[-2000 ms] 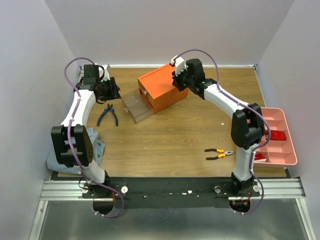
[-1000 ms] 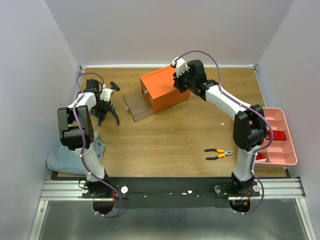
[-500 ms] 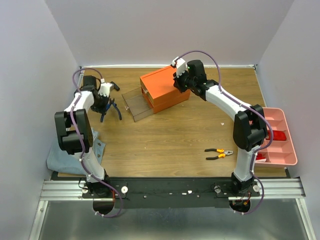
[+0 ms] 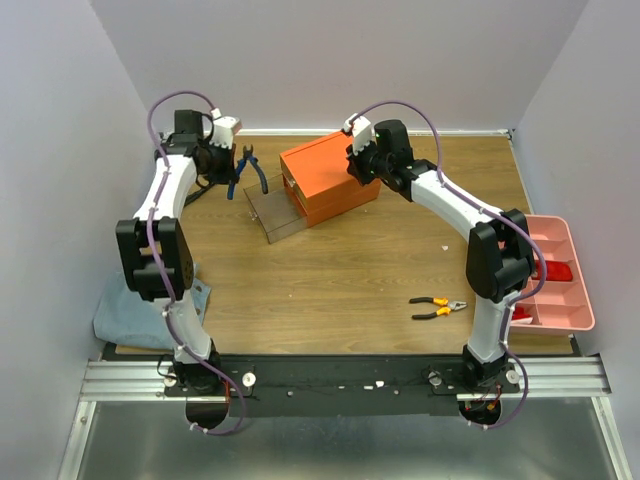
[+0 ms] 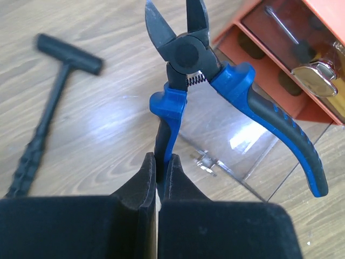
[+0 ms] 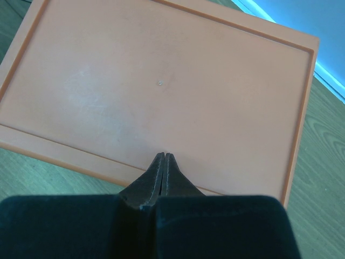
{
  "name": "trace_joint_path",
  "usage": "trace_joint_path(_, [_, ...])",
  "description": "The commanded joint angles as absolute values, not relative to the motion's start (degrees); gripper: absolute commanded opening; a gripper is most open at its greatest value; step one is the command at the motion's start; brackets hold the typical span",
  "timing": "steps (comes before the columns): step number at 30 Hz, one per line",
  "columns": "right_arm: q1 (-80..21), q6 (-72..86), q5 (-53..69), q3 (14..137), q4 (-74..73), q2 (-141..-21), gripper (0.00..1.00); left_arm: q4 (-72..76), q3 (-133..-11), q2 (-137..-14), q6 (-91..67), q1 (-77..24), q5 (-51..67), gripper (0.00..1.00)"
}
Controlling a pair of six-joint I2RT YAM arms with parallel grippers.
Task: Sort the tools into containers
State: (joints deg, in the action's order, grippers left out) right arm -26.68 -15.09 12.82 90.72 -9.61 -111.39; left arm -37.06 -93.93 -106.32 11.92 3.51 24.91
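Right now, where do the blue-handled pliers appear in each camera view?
Top external: blue-handled pliers upper left, left of the orange box.
Left wrist: pliers centre, one handle in the left gripper; orange box upper right.
Right wrist: not in it; orange box top fills it.
Shared landmark: the orange box.

Left arm [image 4: 163,195]: stretched well away from its base along the left side, upper link upright, forearm reaching up and slightly inward.
Left gripper [image 5: 156,162]: held aloft, fingers pinched tight on one handle of the blue-handled pliers [image 5: 186,54].
Right arm [image 4: 450,205]: arched forward from its base, elbow high, forearm angling inward toward the middle.
Right gripper [image 6: 163,157]: fingers pressed flat together with nothing between them, tips pointing downward.
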Motion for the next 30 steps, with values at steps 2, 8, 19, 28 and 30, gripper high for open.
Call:
trace_joint_path(2, [-26.98, -15.64, 11.16, 86.93, -21.09, -112.77, 0.01, -51.83, -107.11, -114.59, 21.06, 0.97, 27.25, 0.00])
trace_joint_path(8, [-26.90, -15.73, 11.43, 86.40, -21.18, -112.76, 0.01, -65.90, -122.86, -122.78, 28.82, -1.48, 25.32, 0.00])
trace_joint_path(19, [-26.98, -15.47, 11.78, 87.63, -21.53, -113.47, 0.01, -73.21, -123.85, -124.28, 32.87, -5.10, 19.25, 0.00])
trace_joint_path(28, [-26.98, -15.29, 12.04, 87.54, -21.62, -113.64, 0.01, -73.21, -122.17, -124.63, 31.20, -5.71, 17.93, 0.01])
trace_joint_path(30, [-26.98, -15.29, 11.95, 87.45, -21.53, -113.56, 0.01, -73.56, -122.34, -125.50, 30.59, -5.71, 18.02, 0.01])
